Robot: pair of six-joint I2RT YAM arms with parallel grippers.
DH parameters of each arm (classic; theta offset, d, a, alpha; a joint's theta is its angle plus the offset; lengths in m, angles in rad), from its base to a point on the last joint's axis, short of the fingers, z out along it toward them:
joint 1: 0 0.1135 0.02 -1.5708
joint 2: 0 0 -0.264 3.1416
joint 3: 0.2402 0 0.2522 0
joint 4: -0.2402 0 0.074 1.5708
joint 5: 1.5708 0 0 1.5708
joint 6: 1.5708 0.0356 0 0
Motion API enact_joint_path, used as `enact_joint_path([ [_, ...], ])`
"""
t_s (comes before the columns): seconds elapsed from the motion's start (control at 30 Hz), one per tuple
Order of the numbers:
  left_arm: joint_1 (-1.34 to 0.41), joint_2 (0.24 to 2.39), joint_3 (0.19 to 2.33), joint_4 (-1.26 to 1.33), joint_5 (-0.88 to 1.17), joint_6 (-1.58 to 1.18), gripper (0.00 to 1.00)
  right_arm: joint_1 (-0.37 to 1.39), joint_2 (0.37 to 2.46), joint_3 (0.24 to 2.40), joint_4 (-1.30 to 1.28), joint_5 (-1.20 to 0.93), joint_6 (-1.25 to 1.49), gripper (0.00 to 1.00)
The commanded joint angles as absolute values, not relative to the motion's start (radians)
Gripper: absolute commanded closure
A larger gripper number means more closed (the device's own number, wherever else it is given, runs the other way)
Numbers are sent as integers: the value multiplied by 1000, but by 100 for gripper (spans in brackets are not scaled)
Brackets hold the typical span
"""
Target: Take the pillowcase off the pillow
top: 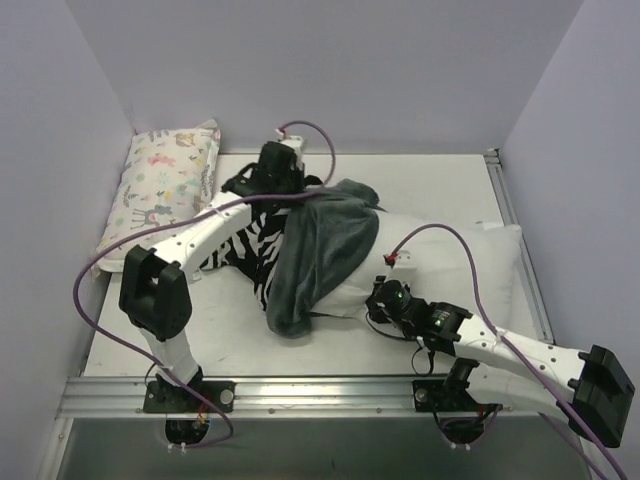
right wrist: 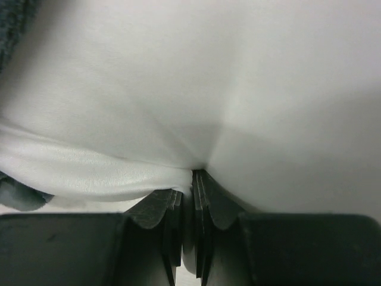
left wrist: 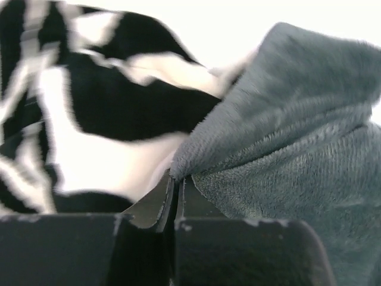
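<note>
The pillowcase (top: pixel 325 245), zebra-striped on one side and plush grey-teal on the other, lies bunched over the left end of the white pillow (top: pixel 470 265) in the middle of the table. My left gripper (top: pixel 290 188) is shut on the pillowcase's edge at its far side; in the left wrist view its jaws pinch the grey plush edge (left wrist: pixel 176 179), with zebra fabric (left wrist: pixel 89 113) to the left. My right gripper (top: pixel 378 298) is shut on a fold of the white pillow (right wrist: pixel 189 173) at its near edge. The pillow's left end is hidden under the pillowcase.
A smaller pastel animal-print pillow (top: pixel 165 185) lies at the far left against the wall. Walls close the table on the left, back and right. A metal rail (top: pixel 300 392) runs along the near edge.
</note>
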State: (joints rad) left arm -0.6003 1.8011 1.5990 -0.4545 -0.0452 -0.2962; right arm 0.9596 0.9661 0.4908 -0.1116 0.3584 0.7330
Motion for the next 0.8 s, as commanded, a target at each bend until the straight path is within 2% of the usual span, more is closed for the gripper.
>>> enact_joint_path([
  [0.0, -396, 1715, 1549, -514, -227, -376, 100, 940, 983, 423, -215, 308, 785, 100],
  [0.2, -184, 1672, 1467, -483, -219, -446, 100, 839, 924, 368, -181, 233, 778, 100],
  [0.4, -75, 1649, 1382, -451, -221, -497, 100, 718, 810, 367, -219, 189, 749, 100],
  [0.57, -52, 1658, 1367, -446, -183, -491, 100, 601, 703, 413, -290, 134, 701, 100],
  [0.77, -49, 1658, 1396, -466, -87, -474, 100, 417, 624, 564, -426, 98, 601, 100],
])
